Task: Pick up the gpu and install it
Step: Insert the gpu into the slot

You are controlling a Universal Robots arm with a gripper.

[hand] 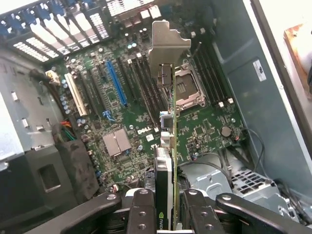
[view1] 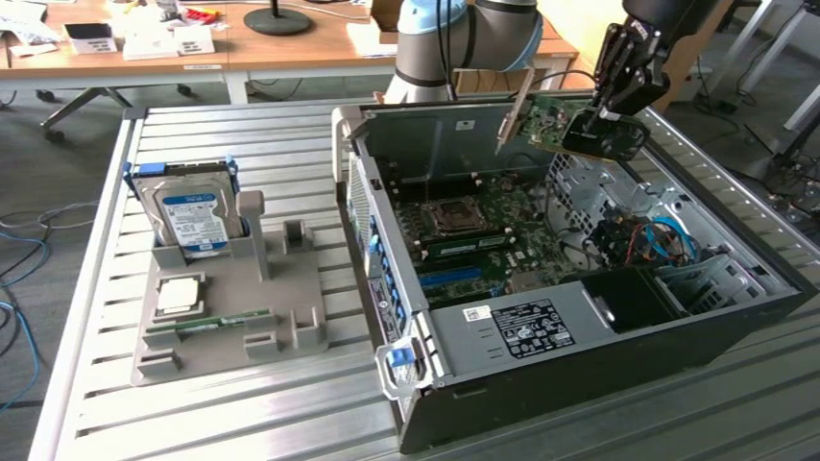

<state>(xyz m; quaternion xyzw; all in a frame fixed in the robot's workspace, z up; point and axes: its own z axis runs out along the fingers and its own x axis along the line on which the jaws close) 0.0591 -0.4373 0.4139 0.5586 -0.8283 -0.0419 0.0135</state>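
Over the slatted metal table (view1: 256, 413), jaws clamp the green, silver-bracketed gpu (view1: 554, 115)

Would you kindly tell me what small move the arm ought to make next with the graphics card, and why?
Probably a small sideways shift toward the blue expansion slot before any descent. The gripper holds the gpu clamped above the open computer case, clear of the motherboard. In the wrist view the card seems to hang beside that slot, nearer the processor socket.

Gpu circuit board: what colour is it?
Green; the gpu shows it best in the exterior view.
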